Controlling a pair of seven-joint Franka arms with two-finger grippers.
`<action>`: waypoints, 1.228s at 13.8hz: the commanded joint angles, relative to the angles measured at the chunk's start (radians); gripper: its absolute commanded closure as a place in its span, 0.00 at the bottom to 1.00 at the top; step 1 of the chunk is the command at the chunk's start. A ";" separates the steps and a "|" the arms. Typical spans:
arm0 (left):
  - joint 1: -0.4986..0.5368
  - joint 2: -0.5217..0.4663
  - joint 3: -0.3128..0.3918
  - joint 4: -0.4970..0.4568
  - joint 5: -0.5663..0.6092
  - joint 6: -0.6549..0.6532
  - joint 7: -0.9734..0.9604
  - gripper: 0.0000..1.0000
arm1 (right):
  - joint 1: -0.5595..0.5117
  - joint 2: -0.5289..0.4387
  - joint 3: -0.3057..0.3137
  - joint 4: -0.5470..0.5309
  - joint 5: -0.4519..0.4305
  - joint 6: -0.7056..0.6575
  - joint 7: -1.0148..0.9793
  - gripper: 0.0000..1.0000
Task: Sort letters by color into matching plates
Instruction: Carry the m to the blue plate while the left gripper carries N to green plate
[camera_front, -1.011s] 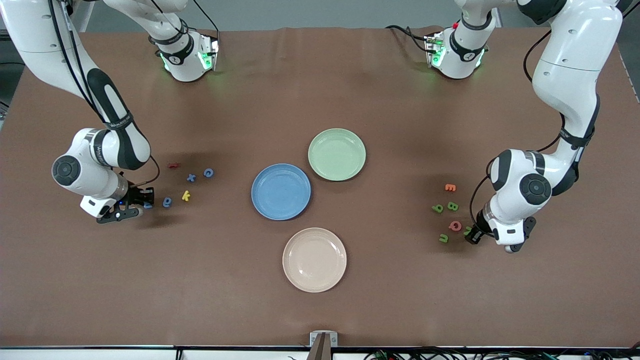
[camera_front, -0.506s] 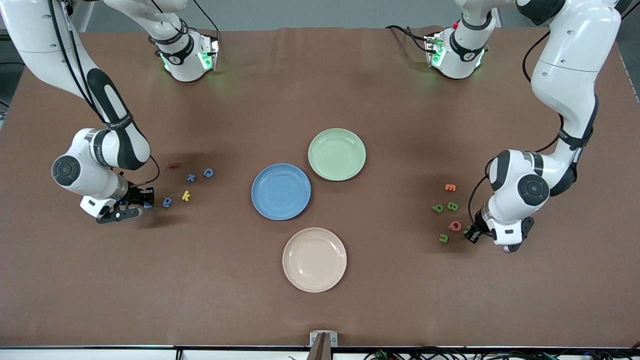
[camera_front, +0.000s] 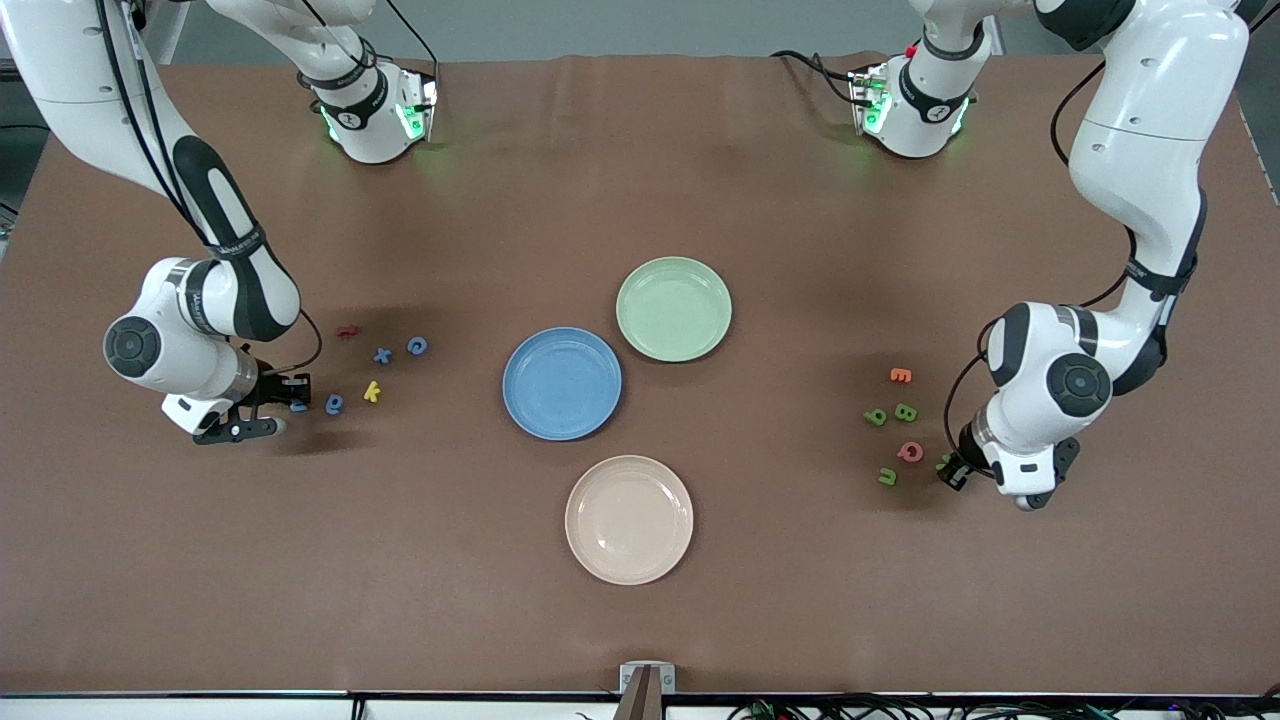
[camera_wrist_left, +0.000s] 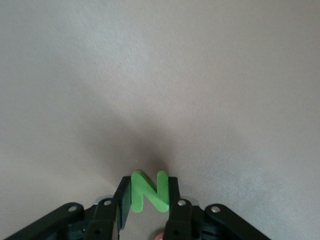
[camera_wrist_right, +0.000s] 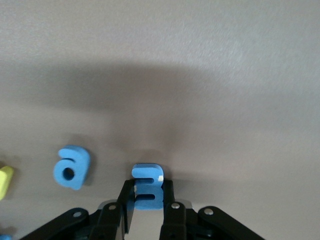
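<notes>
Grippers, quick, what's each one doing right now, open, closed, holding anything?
Left gripper: shut on the green letter N, low over the table beside the other green letters.
Right gripper: shut on a blue letter, beside the blue letter a.

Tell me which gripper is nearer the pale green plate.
Left, by a little. The left gripper, shut on a green letter N, is toward the left arm's end from the pale green plate. The right gripper, shut on a blue letter, is at the right arm's end.

table (camera_front: 640, 180): brown | plates (camera_front: 562, 384) (three, mid-table) | loose letters (camera_front: 905, 412), perhaps ten, both ends
</notes>
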 joint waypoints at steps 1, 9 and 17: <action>-0.008 -0.046 -0.011 0.034 0.023 -0.110 0.000 1.00 | 0.045 -0.056 0.005 -0.004 0.002 -0.063 0.106 1.00; -0.015 -0.156 -0.178 0.032 0.008 -0.239 -0.152 1.00 | 0.155 -0.173 0.007 0.002 0.002 -0.178 0.400 1.00; -0.054 -0.167 -0.360 0.029 0.008 -0.246 -0.374 1.00 | 0.459 -0.171 0.008 0.002 0.100 -0.114 0.845 1.00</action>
